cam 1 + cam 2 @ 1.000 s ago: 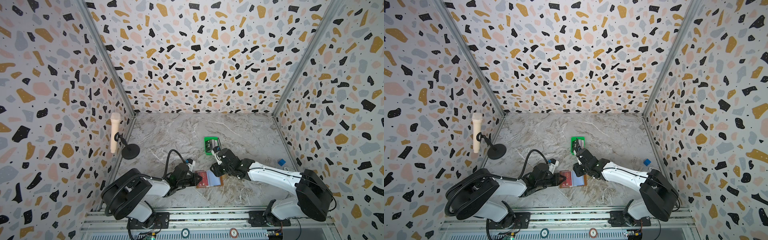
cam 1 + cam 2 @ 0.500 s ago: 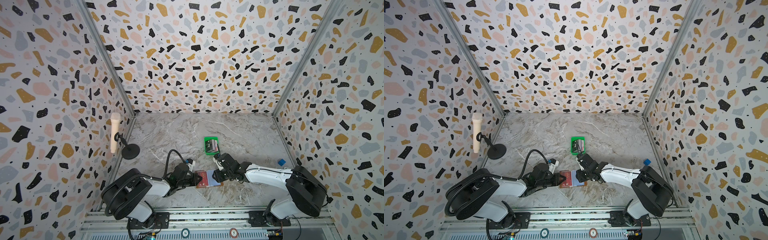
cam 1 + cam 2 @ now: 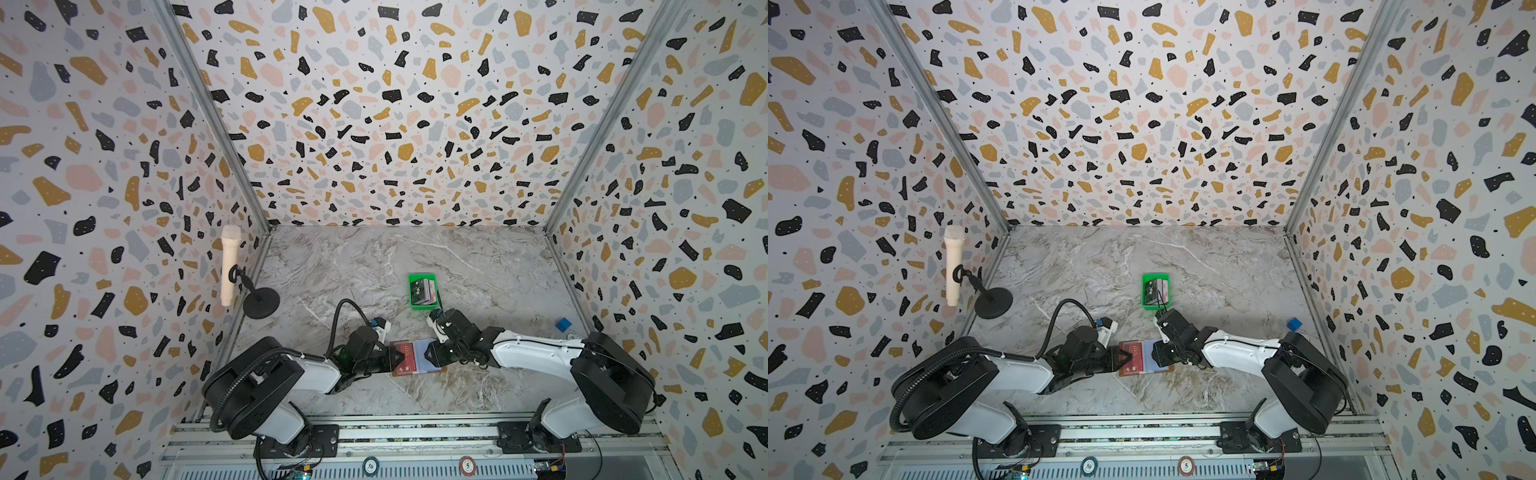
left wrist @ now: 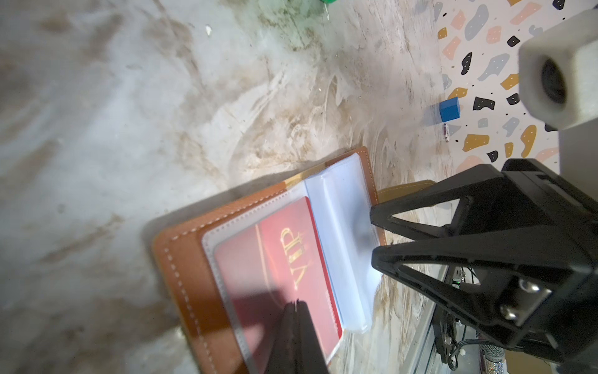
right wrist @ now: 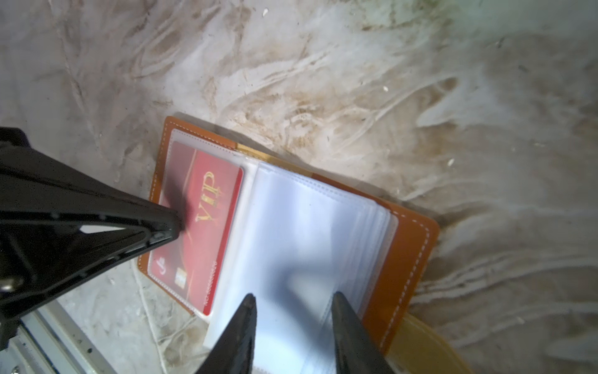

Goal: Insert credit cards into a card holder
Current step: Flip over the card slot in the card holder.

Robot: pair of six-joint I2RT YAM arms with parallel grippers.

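Nearest the front rail, the card holder (image 3: 432, 368) lies open and flat on the marbled table (image 3: 374, 257), tan leather outward, clear sleeves upward. One red card (image 3: 405, 357), lettered "VIP", sits fully inside the sleeve on the page toward 9 o'clock. The left gripper (image 3: 400, 357) reaches in from 9 o'clock, its jaws closed together with nothing between them and its joined tips pressed down on the sleeve over that card, as the right wrist view shows (image 5: 174, 226). The right gripper (image 3: 428, 355) reaches in from 3 o'clock with its jaws parted and empty, its tips low over the fanned clear sleeves (image 5: 307, 233) of the opposite page; whether they touch the plastic cannot be told. Farther back, at 12 o'clock from the holder and apart from it, a small green tray (image 3: 419, 307) holds the remaining credit cards (image 3: 423, 291), standing on edge in a row. A blue cube (image 3: 563, 324) lies at 2 o'clock near the side wall. At 10 o'clock a pale microphone (image 3: 230, 266) is clipped to a black stand (image 3: 261, 303) by the opposite wall.
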